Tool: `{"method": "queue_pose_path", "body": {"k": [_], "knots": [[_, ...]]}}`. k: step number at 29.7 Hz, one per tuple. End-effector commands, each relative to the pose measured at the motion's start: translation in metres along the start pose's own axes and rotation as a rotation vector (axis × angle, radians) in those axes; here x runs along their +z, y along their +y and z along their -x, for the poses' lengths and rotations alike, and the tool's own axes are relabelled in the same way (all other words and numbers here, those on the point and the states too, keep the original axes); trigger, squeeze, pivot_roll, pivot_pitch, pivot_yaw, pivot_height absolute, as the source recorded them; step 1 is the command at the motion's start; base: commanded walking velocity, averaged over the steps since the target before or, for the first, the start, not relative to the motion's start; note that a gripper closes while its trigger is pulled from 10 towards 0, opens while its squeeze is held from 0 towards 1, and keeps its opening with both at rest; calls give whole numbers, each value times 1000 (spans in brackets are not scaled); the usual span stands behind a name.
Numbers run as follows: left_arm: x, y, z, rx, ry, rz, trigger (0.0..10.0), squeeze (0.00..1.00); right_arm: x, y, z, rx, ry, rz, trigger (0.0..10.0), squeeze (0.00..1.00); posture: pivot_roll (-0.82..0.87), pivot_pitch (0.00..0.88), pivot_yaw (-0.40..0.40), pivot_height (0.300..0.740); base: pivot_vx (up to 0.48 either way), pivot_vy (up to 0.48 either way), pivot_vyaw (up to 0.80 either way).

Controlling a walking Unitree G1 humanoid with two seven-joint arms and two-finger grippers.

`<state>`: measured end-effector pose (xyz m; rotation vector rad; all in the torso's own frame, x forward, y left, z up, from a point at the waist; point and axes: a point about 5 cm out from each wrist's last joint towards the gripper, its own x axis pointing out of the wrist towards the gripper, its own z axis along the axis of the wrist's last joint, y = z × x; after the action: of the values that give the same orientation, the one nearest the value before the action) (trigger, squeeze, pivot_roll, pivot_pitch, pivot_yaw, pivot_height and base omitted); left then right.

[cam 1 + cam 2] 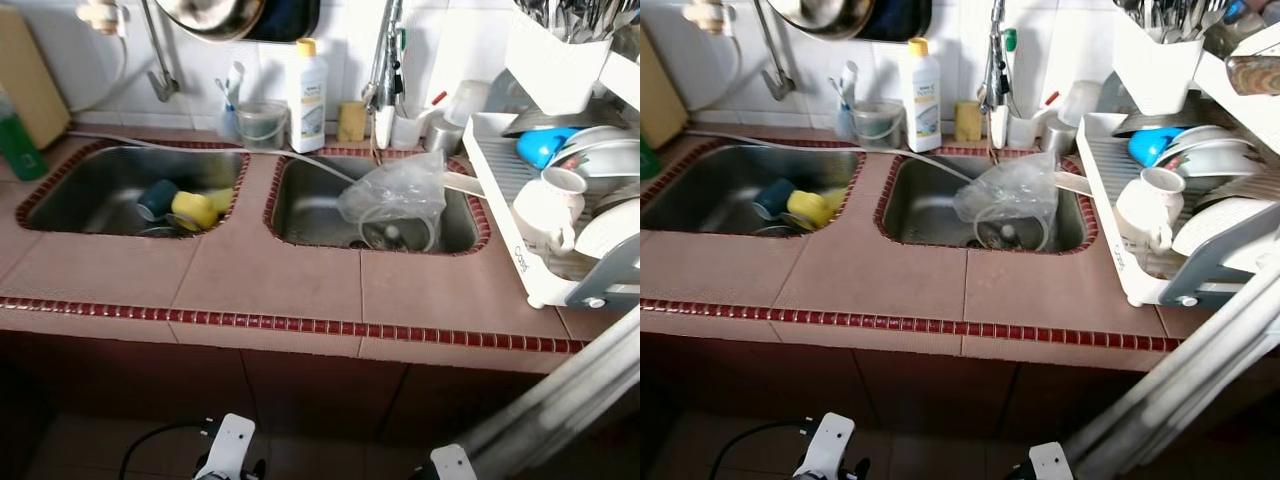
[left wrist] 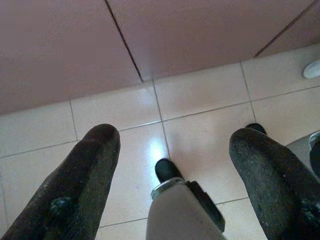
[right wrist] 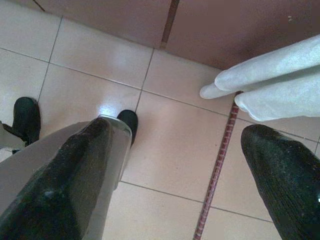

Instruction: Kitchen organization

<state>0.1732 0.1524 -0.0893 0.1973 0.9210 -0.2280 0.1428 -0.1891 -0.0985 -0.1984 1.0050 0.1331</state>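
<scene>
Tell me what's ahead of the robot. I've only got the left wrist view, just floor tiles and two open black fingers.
Observer: A tiled counter with two sinks is ahead. The left sink holds a yellow cup and a dark teal cup.
Operator: And the other sink?
Observer: The right sink holds a crumpled clear plastic bag.
Operator: Is there anywhere to put clean dishes?
Observer: A white dish rack stands on the counter's right end, with a white mug, plates and a blue bowl in it.
</scene>
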Motion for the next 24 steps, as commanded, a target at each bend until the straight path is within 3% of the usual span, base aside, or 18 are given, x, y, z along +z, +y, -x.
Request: {"method": "queue_pose_path", "body": {"k": [1,8,11,20,24], "knots": [[-1,3,0,17,8,0,10000,0,3,0,-1,-2,-6,7,10000,0,-59,0,-12,740,0,0,-581],[-2,3,1,9,12,-22,10000,0,4,0,-1,0,-14,12,10000,0,-59,0,-11,740,0,0,-573],[-3,2,1,-1,14,-21,10000,0,5,0,-1,2,-17,25,10000,0,-58,0,-12,740,0,0,0],[-6,0,1,-8,23,-25,10000,0,4,-1,0,5,-17,28,10000,0,-57,0,-11,740,-315,0,0],[-7,0,2,-6,25,-23,10000,0,3,-1,0,3,-16,29,10000,0,-58,0,-10,740,0,0,0]]}}
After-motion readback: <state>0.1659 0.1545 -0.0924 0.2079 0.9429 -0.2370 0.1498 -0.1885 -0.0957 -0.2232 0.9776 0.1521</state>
